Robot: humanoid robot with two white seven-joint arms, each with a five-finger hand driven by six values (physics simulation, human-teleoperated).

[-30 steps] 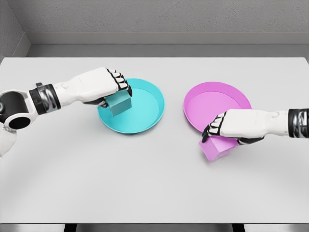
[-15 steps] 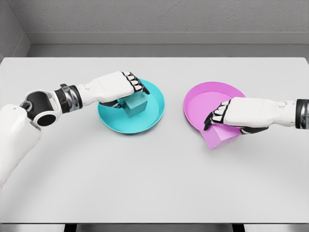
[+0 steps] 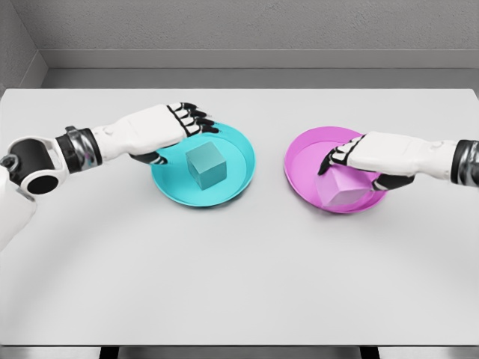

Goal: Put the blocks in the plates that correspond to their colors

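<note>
Blocks: teal block [image 3: 206, 164] in teal plate [image 3: 238, 176], my left robot hand [image 3: 174, 126] open beside it | my right robot hand [image 3: 358, 158] grips pink block [image 3: 342, 188] in pink plate [image 3: 303, 158]

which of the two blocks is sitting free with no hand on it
The teal block, lying in the teal plate with the left hand open and off to its side. The pink block sits under the right hand, which covers its top.

pale grey table [image 3: 239, 284]; grey textured wall [image 3: 247, 26] behind; even, soft light
</note>
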